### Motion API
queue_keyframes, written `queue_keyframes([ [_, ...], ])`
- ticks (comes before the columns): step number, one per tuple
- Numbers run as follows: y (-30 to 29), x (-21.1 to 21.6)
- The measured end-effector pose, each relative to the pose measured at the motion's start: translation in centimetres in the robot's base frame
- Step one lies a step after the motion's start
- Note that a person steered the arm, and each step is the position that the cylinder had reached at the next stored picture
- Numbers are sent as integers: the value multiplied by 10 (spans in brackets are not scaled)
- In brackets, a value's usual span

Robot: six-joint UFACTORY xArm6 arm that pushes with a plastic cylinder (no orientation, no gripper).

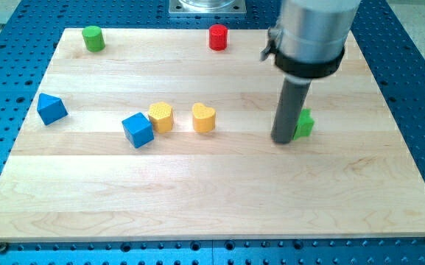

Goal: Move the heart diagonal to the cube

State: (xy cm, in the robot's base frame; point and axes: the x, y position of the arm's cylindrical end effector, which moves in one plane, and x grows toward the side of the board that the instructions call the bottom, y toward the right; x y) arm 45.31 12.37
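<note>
The yellow heart (pixel 204 118) lies near the board's middle. The blue cube (pixel 138 129) sits to its left and slightly lower, with a yellow hexagon-like block (pixel 161 116) between them, touching or nearly touching the cube. My tip (pixel 283 140) rests on the board well to the right of the heart, about a hundred pixels away. It stands just left of a green block (pixel 305 124), which the rod partly hides.
A blue triangular block (pixel 51 108) is at the left edge. A green cylinder (pixel 93 37) stands at the top left and a red cylinder (pixel 218 37) at the top middle. The wooden board (pixel 212 206) lies on a blue perforated table.
</note>
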Motion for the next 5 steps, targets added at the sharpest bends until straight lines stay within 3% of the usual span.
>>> queue_keyframes([
  [2,65,-43],
  [3,8,-40],
  [4,-70,-68],
  [5,-75,-69],
])
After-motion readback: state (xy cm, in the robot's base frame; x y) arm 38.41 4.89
